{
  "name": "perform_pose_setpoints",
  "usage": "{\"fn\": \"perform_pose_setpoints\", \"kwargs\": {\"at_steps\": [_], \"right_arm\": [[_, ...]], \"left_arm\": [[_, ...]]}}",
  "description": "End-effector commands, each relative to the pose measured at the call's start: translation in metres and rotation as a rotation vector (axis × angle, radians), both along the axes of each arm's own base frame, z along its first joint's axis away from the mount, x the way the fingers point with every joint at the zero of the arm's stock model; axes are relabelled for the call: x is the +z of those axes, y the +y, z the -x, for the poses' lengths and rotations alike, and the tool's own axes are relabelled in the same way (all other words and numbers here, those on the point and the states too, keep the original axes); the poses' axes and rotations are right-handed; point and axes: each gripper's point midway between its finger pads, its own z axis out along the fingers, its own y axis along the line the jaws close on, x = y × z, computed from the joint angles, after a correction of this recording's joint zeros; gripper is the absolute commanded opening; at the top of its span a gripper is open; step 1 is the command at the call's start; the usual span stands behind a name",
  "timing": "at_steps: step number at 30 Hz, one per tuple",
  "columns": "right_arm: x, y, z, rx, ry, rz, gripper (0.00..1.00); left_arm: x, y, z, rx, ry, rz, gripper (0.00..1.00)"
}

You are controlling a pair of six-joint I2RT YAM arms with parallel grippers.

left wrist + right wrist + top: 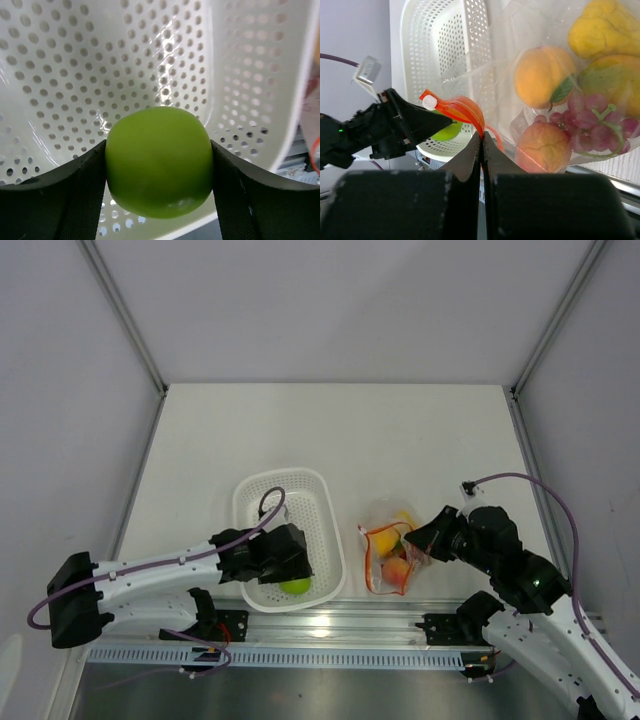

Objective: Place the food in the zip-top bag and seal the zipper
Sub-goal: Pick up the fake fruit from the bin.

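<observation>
The white counter (330, 430) carries a white perforated plastic basket (262, 490) left of centre. Just to the basket's right lies a clear, thin plastic zip-top bag (385, 540), close to the counter's near edge.

The left arm reaches into the basket's near end. Its left pincer (290, 575) is parted to the width of a round green toy apple (159, 160), with one dark finger (60, 200) pressed against each side of the fruit. Whether the apple rests on the basket floor cannot be told.

The right arm comes at the bag from the right. Its right pincer (482, 145) is closed tight on the bag's edge, the two fingers meeting with no visible gap. They meet at the thin red-orange zipper strip (465, 107), which arches up just beyond the fingertips. The bag's mouth faces the basket.

Through the plastic five fruits show:
- a yellow-orange mango with a green patch (612, 80)
- a yellow pear (605, 30) beside the mango
- a round orange with a green leaf (542, 75)
- a pink-orange peach (543, 147), nearest the fingers
- a bunch of dark red grapes (590, 125) between the peach and the mango
</observation>
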Motion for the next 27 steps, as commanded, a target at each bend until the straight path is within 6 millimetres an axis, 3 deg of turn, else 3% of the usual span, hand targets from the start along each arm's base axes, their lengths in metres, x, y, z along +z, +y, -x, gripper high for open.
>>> {"fn": "perform_pose_setpoints", "kwargs": {"at_steps": [1,6,7,10,14,22,23,27], "right_arm": [[0.019,0.006,-0.005,0.014,-0.045,-0.026,0.00],[0.035,0.012,-0.008,0.046,-0.059,-0.028,0.00],[0.037,0.014,-0.010,0.047,-0.060,-0.030,0.00],[0.047,0.018,-0.013,0.053,-0.071,-0.053,0.00],[0.052,0.027,-0.014,0.073,-0.059,-0.090,0.00],[0.061,0.037,-0.013,0.085,-0.041,-0.161,0.00],[0.062,0.036,-0.013,0.082,-0.042,-0.162,0.00],[0.065,0.036,-0.012,0.077,-0.046,-0.178,0.00]], "left_arm": [[0.051,-0.012,-0.027,-0.028,-0.166,0.031,0.01],[0.113,-0.046,-0.040,-0.201,-0.340,0.175,0.01],[0.132,-0.063,-0.038,-0.251,-0.373,0.273,0.01],[0.163,-0.094,-0.030,-0.379,-0.438,0.433,0.01],[0.182,-0.127,-0.017,-0.514,-0.453,0.566,0.01],[0.175,-0.171,-0.005,-0.575,-0.370,0.647,0.01],[0.163,-0.177,-0.007,-0.568,-0.341,0.621,0.01],[0.144,-0.188,-0.017,-0.516,-0.281,0.564,0.01]]}}
